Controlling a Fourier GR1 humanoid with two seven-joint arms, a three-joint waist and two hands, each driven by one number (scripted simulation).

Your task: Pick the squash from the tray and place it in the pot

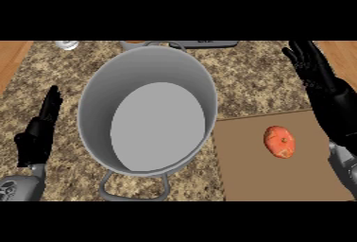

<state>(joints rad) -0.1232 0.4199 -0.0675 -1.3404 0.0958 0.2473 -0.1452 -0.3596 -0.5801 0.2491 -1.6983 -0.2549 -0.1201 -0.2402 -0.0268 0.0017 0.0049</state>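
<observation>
Orange-red and mottled, the squash (279, 141) lies on the brown tray (244, 179), just to the inner side of your right hand (314, 61) and nearer the robot than its fingertips, with nothing touching it. That right hand has its fingers straight and spread, holding nothing, its forearm running along the tray's outer edge. To do the pick well, I'd bring the hand inward and down over the squash, curl the fingers round its long sides, then lift well clear before carrying it across, because the tall grey wall of the pot (94, 99) rises right against the tray's inner edge and looks the likeliest thing to catch on. The pot's mouth is wide and shows nothing inside, so a drop near the middle should do. Your left hand (38, 132) rests off to the pot's left side, fingers straight and close together, out of the way. A small pale object (67, 45) and a dark one (209, 43) sit farther off, past the pot.
</observation>
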